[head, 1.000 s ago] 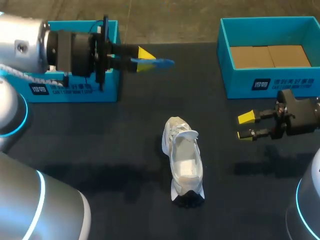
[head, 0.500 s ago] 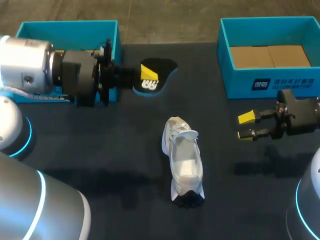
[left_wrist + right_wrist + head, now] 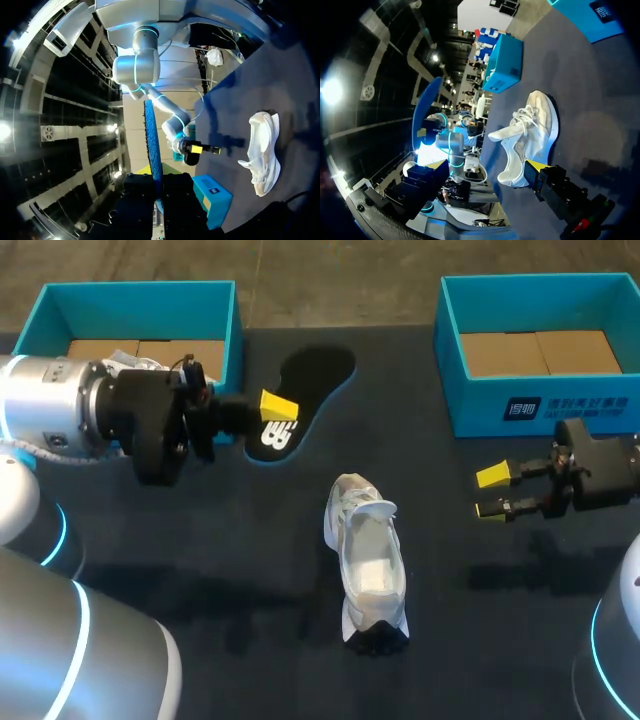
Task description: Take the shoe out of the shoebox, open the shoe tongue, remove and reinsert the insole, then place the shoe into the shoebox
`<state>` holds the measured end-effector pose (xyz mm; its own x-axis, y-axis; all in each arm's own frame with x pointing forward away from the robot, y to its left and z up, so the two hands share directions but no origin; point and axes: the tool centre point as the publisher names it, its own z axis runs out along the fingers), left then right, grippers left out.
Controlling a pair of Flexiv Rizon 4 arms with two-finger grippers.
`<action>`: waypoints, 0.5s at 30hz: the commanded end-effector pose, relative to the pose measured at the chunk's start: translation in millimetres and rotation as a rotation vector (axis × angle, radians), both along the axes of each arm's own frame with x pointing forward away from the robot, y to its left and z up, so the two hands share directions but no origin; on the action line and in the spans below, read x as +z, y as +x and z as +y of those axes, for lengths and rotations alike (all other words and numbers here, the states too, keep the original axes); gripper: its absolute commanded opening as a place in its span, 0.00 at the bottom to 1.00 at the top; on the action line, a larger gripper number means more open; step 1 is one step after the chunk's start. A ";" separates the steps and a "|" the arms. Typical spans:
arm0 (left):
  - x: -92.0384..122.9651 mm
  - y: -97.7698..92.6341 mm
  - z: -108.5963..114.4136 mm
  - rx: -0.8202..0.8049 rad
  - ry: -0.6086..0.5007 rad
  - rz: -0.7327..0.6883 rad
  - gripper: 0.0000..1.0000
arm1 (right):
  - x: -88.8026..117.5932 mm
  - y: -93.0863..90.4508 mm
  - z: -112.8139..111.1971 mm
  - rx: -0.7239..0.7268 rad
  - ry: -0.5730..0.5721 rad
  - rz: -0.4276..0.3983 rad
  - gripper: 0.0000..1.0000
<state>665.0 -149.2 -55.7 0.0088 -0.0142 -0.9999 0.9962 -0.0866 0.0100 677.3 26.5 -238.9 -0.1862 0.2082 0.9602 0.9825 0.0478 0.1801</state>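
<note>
Just beside the left shoebox (image 3: 225,330), which holds another white shoe (image 3: 128,362), the left gripper (image 3: 274,412) is clamped on the printed end of the black, blue-edged insole (image 3: 322,368); the wrist view shows the insole edge-on between the fingers. The white shoe (image 3: 367,558) stands sole-down mid-table (image 3: 200,540) with its tongue lifted, well apart from both boxes. The right gripper (image 3: 493,493) hovers with fingers apart and nothing between them, near the cardboard-lined right shoebox (image 3: 448,350).
</note>
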 end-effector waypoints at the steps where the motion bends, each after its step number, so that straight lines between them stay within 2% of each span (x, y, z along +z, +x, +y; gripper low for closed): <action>1: -2.0 -3.0 -0.6 0.006 -0.007 -0.002 0.00 | -0.3 -0.4 1.2 -0.002 -0.001 -0.001 1.00; 5: -2.0 -3.0 -0.6 0.006 -0.007 -0.002 0.00 | -0.3 -0.4 1.2 -0.002 -0.001 -0.001 1.00; 9: -24.4 3.5 -6.7 0.057 0.080 -0.108 0.00 | -0.3 -0.4 1.2 -0.002 -0.001 -0.001 1.00; 11: -34.8 7.3 -4.8 0.044 0.052 -0.130 0.00 | -0.3 -0.4 1.2 -0.002 -0.001 -0.001 1.00; 15: -54.1 16.0 -2.3 0.062 0.090 -0.186 0.00 | -0.3 -0.4 1.2 -0.002 -0.001 -0.001 1.00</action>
